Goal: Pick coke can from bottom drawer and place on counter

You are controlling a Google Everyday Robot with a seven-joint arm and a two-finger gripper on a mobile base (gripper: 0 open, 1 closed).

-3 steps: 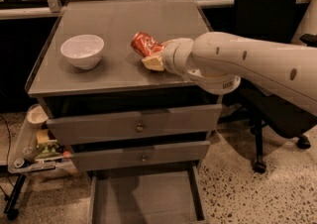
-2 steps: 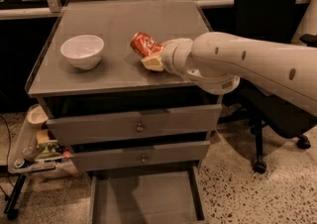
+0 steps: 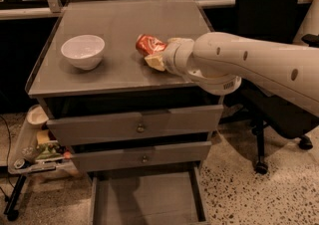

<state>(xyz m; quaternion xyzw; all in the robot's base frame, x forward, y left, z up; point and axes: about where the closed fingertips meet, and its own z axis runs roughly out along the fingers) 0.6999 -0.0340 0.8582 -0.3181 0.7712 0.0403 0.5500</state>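
The can lies tipped on its side on the desk, well to the right of the bowl. The end farther from the bowl sits in the gripper, whose jaws are opening. The drawer far below the bowl stands open. Released at this tilt, the round can could roll toward the bowl or off the desk.

**Can on the table, bottom drawer open**

I see the red coke can, white lettering on its side, lying tipped over on the matte grey table, right of centre and about midway from front to back. The gripper is against the can's right end. Below, the bottom drawer stands pulled out, a flat-floored grey tray with low sides.
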